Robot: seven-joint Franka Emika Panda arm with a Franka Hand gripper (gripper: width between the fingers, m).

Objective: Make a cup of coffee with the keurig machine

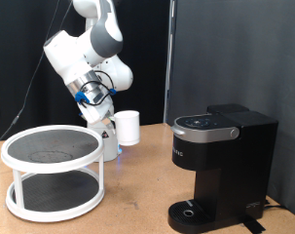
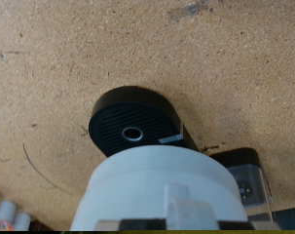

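The end effector [image 1: 110, 136] held the cup [image 1: 128, 128] tight, high over the desk [image 1: 137, 190], beside a white two-level rack [image 1: 52, 171]. The keurig machine [image 1: 220, 161] stood well apart, at the exterior view's right, with its lid down.

Exterior view faced the tabletop [image 1: 137, 185] level and close; wrist view looked steeply downward; both showed the keurig machine [image 1: 217, 166] [image 2: 137, 122].
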